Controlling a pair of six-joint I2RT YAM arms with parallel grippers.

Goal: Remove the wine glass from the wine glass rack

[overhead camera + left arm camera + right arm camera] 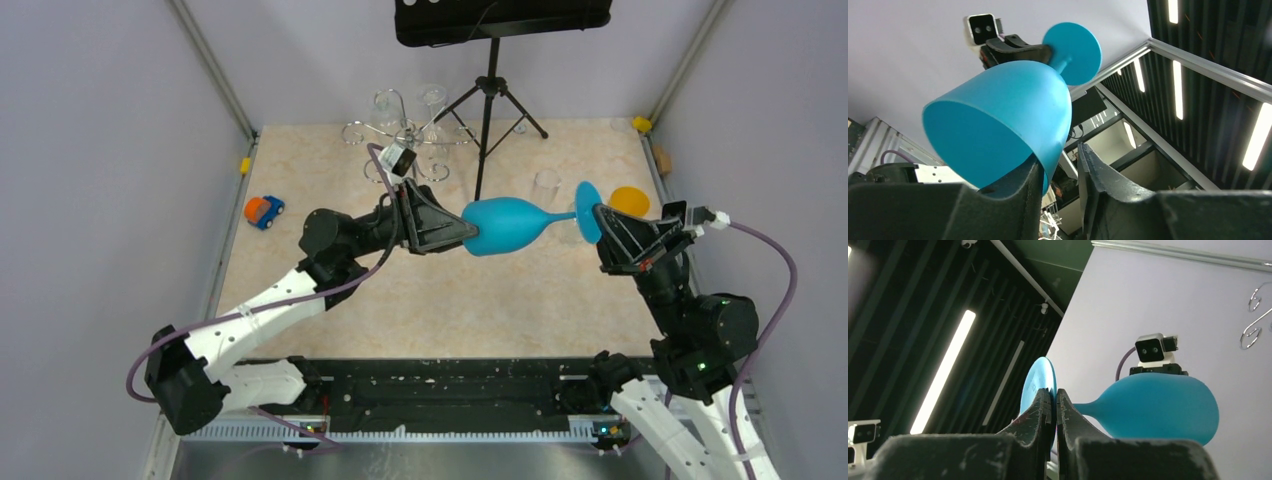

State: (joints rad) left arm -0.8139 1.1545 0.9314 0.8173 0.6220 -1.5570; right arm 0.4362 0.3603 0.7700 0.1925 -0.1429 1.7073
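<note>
A blue wine glass [510, 225] hangs on its side in the air between my two grippers, above the middle of the table. My right gripper [601, 216] is shut on its round foot; the right wrist view shows the foot pinched edge-on between the jaws [1054, 391], with the bowl [1158, 405] beyond. My left gripper [467, 237] is at the bowl's rim. In the left wrist view its jaws [1060, 153] stand apart, one finger inside the bowl [1003, 110] and the other outside with a gap. The chrome wine glass rack [405, 135] stands at the back, clear glasses hanging from it.
A black tripod stand [488, 100] rises at the back, right of the rack. A clear glass [547, 187] and an orange disc [629, 200] sit behind the blue glass's foot. A small orange and blue toy car [263, 211] lies at the left.
</note>
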